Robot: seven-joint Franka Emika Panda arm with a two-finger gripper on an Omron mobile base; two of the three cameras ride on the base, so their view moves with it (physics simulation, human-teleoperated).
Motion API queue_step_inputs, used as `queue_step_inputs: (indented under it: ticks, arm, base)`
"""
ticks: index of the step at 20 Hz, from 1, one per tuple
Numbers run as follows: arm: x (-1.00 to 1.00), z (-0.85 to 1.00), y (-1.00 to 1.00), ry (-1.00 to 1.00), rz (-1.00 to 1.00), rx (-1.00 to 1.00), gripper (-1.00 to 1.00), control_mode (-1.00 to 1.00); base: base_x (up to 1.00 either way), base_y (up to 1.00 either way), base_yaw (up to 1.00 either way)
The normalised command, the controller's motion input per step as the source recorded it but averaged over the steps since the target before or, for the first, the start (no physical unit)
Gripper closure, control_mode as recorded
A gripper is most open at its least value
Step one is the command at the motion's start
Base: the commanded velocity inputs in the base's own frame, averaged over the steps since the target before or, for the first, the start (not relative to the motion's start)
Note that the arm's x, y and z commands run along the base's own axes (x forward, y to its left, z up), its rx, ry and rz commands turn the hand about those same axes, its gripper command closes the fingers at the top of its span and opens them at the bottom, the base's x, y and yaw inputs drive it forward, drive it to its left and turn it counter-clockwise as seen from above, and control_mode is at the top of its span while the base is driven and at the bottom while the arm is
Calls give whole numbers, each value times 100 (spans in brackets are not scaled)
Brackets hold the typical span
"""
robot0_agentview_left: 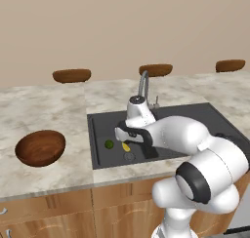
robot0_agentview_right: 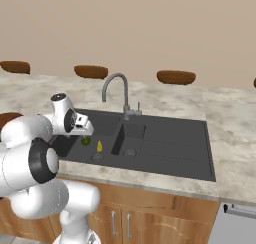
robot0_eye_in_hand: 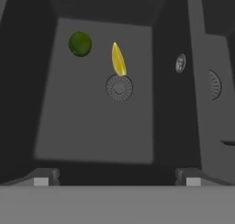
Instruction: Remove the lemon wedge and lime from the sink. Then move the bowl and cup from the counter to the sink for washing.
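I hold the gripper (robot0_eye_in_hand: pixel 117 176) spread wide and empty over the sink (robot0_agentview_left: pixel 100 122); lemon wedge (robot0_eye_in_hand: pixel 118 59) and lime (robot0_eye_in_hand: pixel 80 43) lie inside, unremoved; bowl (robot0_agentview_left: pixel 40 147) waits on the counter (robot0_agentview_left: pixel 49 108); I judge nothing done yet

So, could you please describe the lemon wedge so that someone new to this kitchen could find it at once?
Find the dark grey sink set in the marble counter and look into its left basin. On the basin floor, just beside the round drain, lies the lemon wedge. It is a thin yellow sliver, unlike the round dark green lime lying apart from it.
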Motion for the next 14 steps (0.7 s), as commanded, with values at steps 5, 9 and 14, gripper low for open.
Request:
queue_step_inputs:
  ticks: [5,9,14]
  arm:
    - [15,-19,-5,2,0,0,-100,-100]
    - [8,-23,-8,3,0,-1,-100,-100]
    - [12,-21,-7,2,0,0,-100,-100]
  base:
    - [0,0,0]
    - [0,0,0]
    - [0,0,0]
